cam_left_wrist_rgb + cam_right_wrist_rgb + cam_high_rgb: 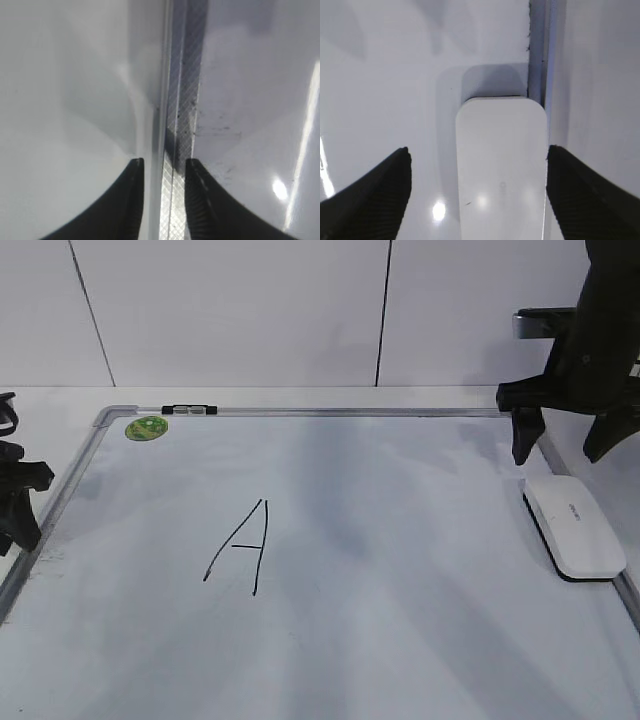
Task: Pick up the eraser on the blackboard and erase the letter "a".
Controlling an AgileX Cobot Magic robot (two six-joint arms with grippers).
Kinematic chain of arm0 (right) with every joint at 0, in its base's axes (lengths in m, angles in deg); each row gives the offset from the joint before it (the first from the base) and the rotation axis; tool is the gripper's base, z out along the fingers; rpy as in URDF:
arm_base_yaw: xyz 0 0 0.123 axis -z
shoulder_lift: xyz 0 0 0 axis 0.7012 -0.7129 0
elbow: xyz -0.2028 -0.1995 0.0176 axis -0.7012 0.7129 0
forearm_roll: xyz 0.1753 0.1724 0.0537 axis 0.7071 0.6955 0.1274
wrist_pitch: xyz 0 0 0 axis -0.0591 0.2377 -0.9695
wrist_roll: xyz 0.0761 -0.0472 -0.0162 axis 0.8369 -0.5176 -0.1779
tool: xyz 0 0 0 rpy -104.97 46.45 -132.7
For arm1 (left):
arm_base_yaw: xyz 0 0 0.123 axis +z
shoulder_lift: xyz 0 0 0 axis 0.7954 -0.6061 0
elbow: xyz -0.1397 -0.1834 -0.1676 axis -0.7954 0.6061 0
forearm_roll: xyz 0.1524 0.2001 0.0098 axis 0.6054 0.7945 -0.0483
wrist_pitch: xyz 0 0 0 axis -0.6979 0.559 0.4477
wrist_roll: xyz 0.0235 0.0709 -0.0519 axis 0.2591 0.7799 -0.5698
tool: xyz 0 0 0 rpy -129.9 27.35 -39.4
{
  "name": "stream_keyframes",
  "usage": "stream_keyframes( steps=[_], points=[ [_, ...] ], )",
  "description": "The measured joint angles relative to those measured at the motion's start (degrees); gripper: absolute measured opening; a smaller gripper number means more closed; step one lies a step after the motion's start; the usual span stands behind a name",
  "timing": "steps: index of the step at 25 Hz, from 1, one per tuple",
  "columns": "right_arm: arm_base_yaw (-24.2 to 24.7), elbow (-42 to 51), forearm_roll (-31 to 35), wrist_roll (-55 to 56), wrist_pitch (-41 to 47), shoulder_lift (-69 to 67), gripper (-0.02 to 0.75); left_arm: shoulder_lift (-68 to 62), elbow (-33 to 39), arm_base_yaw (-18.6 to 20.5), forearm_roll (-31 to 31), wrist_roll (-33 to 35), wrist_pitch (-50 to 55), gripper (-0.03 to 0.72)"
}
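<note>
The blackboard [420, 570] is a white dry-erase board with a grey metal frame, lying flat. The eraser [574, 524], a white rounded block, lies on the board against its right frame. My right gripper [560, 453] is open and hangs just above the eraser's far end. In the right wrist view the eraser [501, 165] lies between the wide-open jaws [477, 149], untouched. A tall capital "A" [240, 548] is drawn left of the middle. No small letter "a" shows on the board. My left gripper [164, 161] is slightly open and empty over the board's left frame [175, 125].
A round green sticker [147, 427] sits near the board's far left corner. A small black clip [189, 409] sits on the far frame. A white wall stands behind the table. The left arm [18, 495] is at the left edge of the exterior view.
</note>
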Motion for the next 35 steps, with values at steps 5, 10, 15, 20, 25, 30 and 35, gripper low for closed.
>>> stream_keyframes(
  steps=[5, 10, 15, 20, 25, 30, 35],
  points=[
    [0.0, 0.0, 2.4, 0.0, 0.1, 0.8, 0.661, 2.5, -3.8, 0.0, 0.6, 0.0, 4.6, 0.283],
    [0.0, 0.0, 3.5, 0.0, 0.4, 6.0, 0.654, 9.8, -7.6, 0.0, 0.7, -0.4, 9.4, 0.295],
    [0.0, 0.0, 3.9, 0.0, 0.6, 15.4, 0.649, 20.5, -9.4, 0.0, 0.7, -1.2, 11.7, 0.298],
    [0.0, 1.4, 4.0, 0.0, 1.3, 25.9, 0.634, 30.5, -9.4, -0.8, -0.1, -1.5, 13.3, 0.312],
    [0.0, 2.2, 4.1, 0.0, 2.0, 36.0, 0.583, 37.7, -9.4, -6.0, -0.4, -1.5, 16.0, 0.313],
    [0.0, 4.4, 5.6, 0.0, 2.3, 46.2, 0.56, 43.3, -9.4, -9.5, -0.7, -1.5, 18.0, 0.289],
    [0.0, 10.1, 10.6, 0.0, 2.6, 56.3, 0.559, 48.1, -9.4, -9.6, -0.9, -1.5, 20.7, 0.255]
  ],
)
